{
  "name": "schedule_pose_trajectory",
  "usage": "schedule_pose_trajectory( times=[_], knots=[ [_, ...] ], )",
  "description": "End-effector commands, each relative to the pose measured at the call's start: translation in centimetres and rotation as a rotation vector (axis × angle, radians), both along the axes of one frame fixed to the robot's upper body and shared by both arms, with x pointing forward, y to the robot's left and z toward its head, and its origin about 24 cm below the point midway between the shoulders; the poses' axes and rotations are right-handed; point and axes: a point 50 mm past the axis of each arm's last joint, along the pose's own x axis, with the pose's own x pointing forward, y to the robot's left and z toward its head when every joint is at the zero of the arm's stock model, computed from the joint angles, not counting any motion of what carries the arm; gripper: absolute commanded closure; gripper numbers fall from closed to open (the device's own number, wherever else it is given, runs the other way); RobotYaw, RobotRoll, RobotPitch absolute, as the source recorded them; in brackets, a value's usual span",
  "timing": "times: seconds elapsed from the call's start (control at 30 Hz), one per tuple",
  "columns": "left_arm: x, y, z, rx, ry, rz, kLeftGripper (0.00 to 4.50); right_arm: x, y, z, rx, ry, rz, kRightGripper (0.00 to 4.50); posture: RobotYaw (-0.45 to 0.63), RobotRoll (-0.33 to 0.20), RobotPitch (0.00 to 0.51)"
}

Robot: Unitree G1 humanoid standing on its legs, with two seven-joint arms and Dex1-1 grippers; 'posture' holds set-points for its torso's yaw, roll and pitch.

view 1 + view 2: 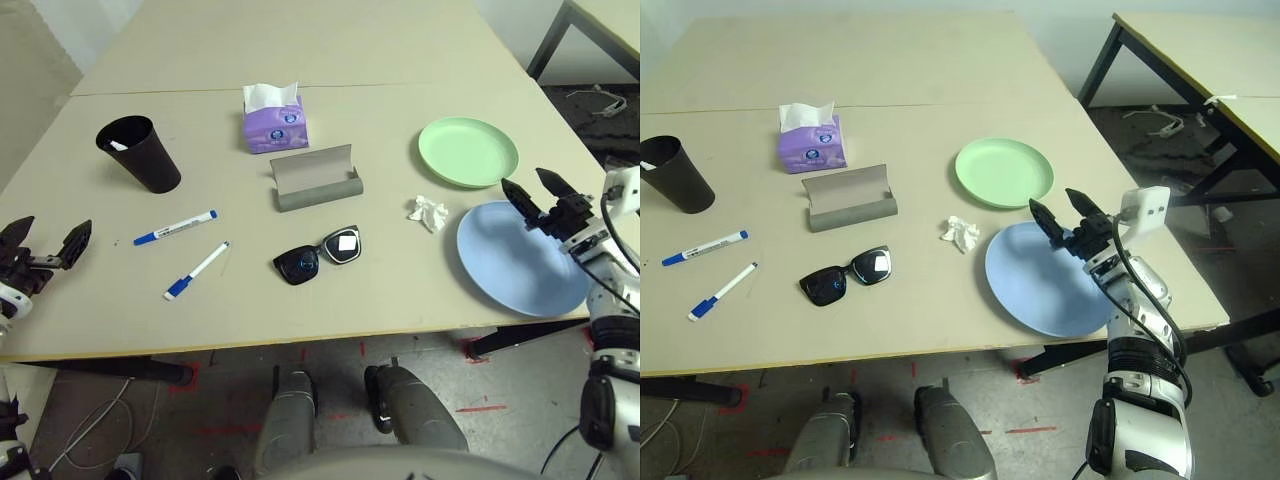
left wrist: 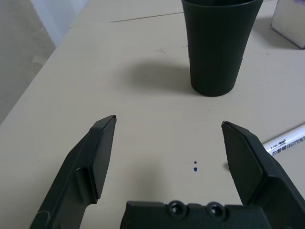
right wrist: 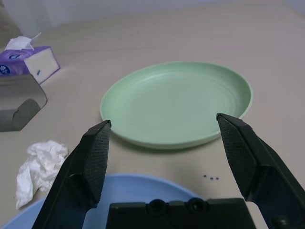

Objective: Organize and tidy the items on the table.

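Black sunglasses [image 1: 316,257] lie in the middle of the beige table [image 1: 330,40], just in front of the open grey glasses case [image 1: 316,178]. Two blue-capped markers [image 1: 175,227] [image 1: 196,271] lie to the left, near the black cup [image 1: 140,152]. On the right are the green plate [image 1: 468,151], the blue plate [image 1: 520,258] and a crumpled white tissue [image 1: 428,211]. My left gripper [image 1: 45,243] hovers open at the table's left edge, facing the cup [image 2: 217,45]. My right gripper [image 1: 538,190] stands open over the blue plate's far rim, facing the green plate [image 3: 178,102].
A purple tissue box [image 1: 273,120] stands behind the glasses case. A thin seam [image 1: 180,92] crosses the far part of the table. Another table [image 1: 1200,50] stands to the right, with cables on the floor beside it.
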Motion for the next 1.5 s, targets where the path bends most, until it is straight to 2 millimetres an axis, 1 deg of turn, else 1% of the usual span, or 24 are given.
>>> schedule_pose_trajectory(
  times=[0.03,0.2,0.4,0.5,0.53,0.6,0.67,0.73,0.77,0.87,0.9,1.03,1.1,1.17,1.27,1.4,1.5],
  knots=[
    [-0.2,-0.1,-0.2,-0.014,-0.005,0.008,0.01,-0.3,0.2,-0.6,0.018,0.019,0.001,0.00,-0.08,0.000,0.200],
    [0.7,-1.0,-0.3,-0.020,-0.013,-0.020,0.01,-0.3,-0.6,-0.3,0.005,0.028,-0.013,0.00,-0.09,0.000,0.206],
    [1.0,-1.1,-0.8,-0.041,-0.018,-0.020,0.01,-0.6,-1.7,0.2,-0.012,0.020,-0.052,0.00,-0.11,0.000,0.193],
    [1.4,-1.4,-1.3,-0.059,-0.024,-0.022,0.01,-0.6,-2.1,0.4,-0.024,0.018,-0.066,0.00,-0.12,0.000,0.191],
    [1.5,-1.5,-1.4,-0.066,-0.025,-0.019,0.01,-0.6,-2.3,0.3,-0.027,0.022,-0.077,0.00,-0.12,0.000,0.199],
    [1.7,-1.8,-1.5,-0.076,-0.031,-0.037,0.01,-0.5,-2.4,0.5,-0.017,0.020,-0.087,0.00,-0.11,0.000,0.204],
    [2.0,-2.0,-1.7,-0.078,-0.029,-0.050,0.01,-0.4,-2.2,0.6,-0.032,0.021,-0.070,0.00,-0.12,0.000,0.190],
    [2.3,-2.6,-1.6,-0.094,-0.050,-0.098,0.01,-0.4,-2.3,0.6,-0.038,0.021,-0.072,0.00,-0.13,0.000,0.191],
    [2.6,-3.2,-1.4,-0.104,-0.064,-0.151,0.01,-0.3,-2.4,0.7,-0.037,0.021,-0.080,0.00,-0.14,0.000,0.193],
    [3.4,-6.1,-0.6,-0.113,-0.071,-0.402,0.01,-0.2,-2.4,0.9,-0.038,0.023,-0.081,0.00,-0.14,0.000,0.198],
    [3.6,-7.3,-0.3,-0.102,-0.054,-0.504,0.01,-0.3,-2.4,0.9,-0.045,0.031,-0.078,0.00,-0.16,0.000,0.204],
    [3.7,-10.4,0.6,-0.041,0.049,-0.825,0.01,-0.6,-3.1,1.0,-0.060,0.062,-0.112,0.00,-0.17,0.000,0.205],
    [3.6,-11.9,1.4,-0.019,0.076,-0.964,0.01,-0.7,-3.6,1.3,-0.056,0.074,-0.140,0.00,-0.19,0.000,0.206],
    [3.6,-12.8,2.1,-0.010,0.084,-1.047,0.01,-0.8,-3.8,1.5,-0.049,0.079,-0.151,0.00,-0.19,0.000,0.206],
    [3.2,-14.4,2.7,0.033,0.123,-1.215,0.01,-1.0,-3.8,1.7,-0.043,0.090,-0.166,0.00,-0.20,0.000,0.204],
    [3.1,-15.6,2.7,0.108,0.151,-1.366,0.01,-1.2,-3.9,1.9,-0.017,0.109,-0.186,0.00,-0.21,0.000,0.206],
    [3.2,-16.2,2.3,0.152,0.166,-1.455,0.01,-1.2,-4.1,1.9,-0.024,0.153,-0.212,0.00,-0.22,0.000,0.208]
  ],
)
